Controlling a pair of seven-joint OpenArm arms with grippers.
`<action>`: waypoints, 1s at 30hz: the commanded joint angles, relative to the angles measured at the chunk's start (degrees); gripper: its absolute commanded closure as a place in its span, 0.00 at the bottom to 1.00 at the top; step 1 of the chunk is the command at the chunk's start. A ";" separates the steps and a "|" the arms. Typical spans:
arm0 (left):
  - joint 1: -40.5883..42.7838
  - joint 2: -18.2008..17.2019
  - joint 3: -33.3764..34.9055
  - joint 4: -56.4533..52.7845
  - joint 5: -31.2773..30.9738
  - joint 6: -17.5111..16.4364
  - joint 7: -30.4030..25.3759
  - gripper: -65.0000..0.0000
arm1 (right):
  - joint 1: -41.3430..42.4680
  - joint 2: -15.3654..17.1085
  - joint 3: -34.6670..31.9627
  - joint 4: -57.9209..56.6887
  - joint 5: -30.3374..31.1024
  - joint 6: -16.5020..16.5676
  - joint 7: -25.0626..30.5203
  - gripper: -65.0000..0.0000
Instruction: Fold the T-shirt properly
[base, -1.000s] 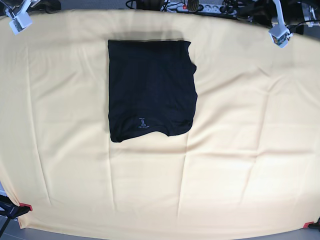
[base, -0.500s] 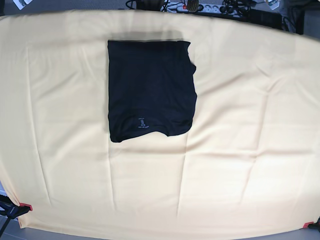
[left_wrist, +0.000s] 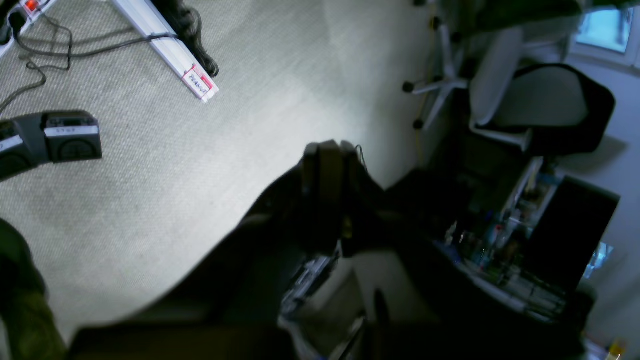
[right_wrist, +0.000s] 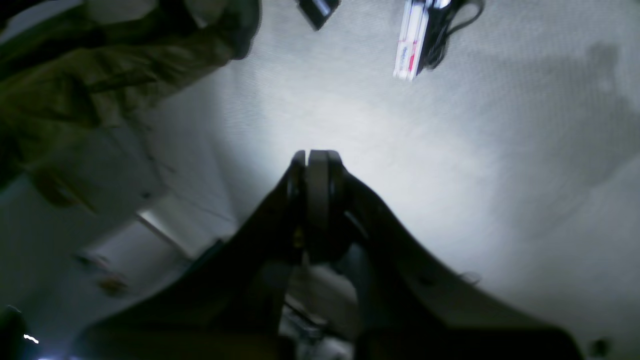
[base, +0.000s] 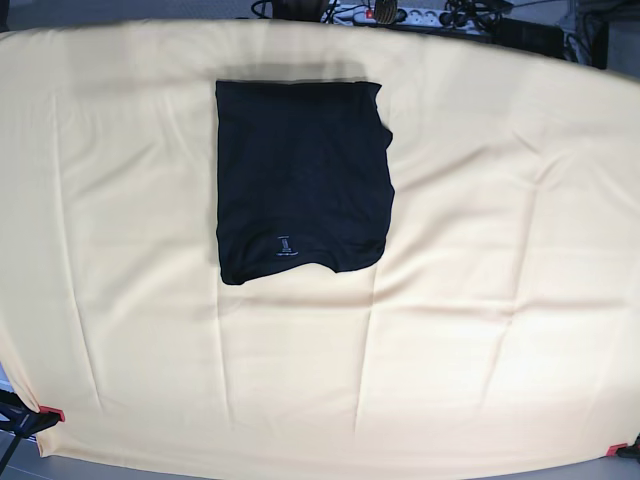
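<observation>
Both grippers are off the table, each visible only in its own wrist view. Left wrist view first: the left gripper sits mid-frame with its jaws pressed together and nothing between them, pointing out at grey carpet. A white power strip with black cables runs across the upper left, a dark boxy device sits at the left edge, and an office chair stands in the upper right above a cluttered shelf (too dark and blurry to say what's on it).

Right wrist view: the right gripper is also closed with nothing in it, jaws together at the centre of the frame, carpet beyond it. Some olive-green fabric fills the upper left, and a white strip with cables sits at the top, right of centre.

Base view: no arms in frame at all. The T-shirt lies folded into a neat dark rectangle in the upper middle of the frame, flat on the yellow tablecloth. Its right edge is a bit wavy, and a small grey mark shows near its lower edge. Red clamps pin the cloth at the bottom corners.
</observation>
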 joint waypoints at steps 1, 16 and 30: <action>0.02 -0.09 1.16 -1.27 0.98 0.94 -1.70 1.00 | 0.22 0.44 -1.01 -1.53 -1.66 -0.01 1.97 1.00; -28.81 10.45 12.72 -46.73 22.36 2.23 -28.06 1.00 | 26.51 0.39 -20.98 -39.67 -30.23 -0.01 34.95 1.00; -47.87 19.21 14.67 -79.69 43.91 17.31 -55.08 1.00 | 41.90 -5.77 -29.38 -61.18 -48.96 -26.82 48.11 1.00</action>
